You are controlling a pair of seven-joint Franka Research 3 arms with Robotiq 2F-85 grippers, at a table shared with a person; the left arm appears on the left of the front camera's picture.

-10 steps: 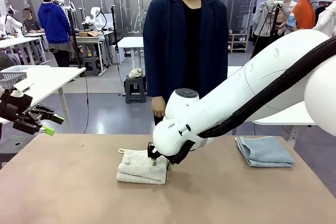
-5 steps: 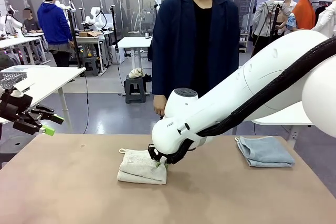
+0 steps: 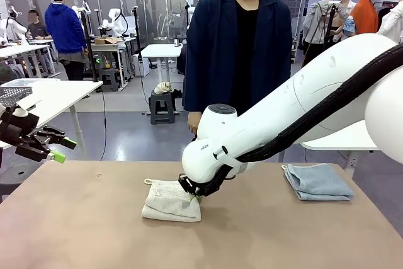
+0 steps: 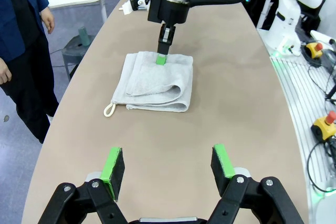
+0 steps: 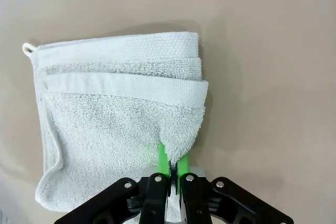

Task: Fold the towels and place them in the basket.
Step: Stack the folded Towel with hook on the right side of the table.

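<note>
Still on the table: folded cream towel [image 5: 115, 124], corner-looped.

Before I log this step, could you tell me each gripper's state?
Left gripper: open, holding nothing.
Right gripper: shut on the cream towel.

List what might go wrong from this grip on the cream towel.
1. The right gripper pinches only a small tuft at the edge of the folded cream towel; lifting may pull the layers open.
2. The thin pinch may slip.
3. The left gripper is open and away, so nothing steadies the fold.
</note>
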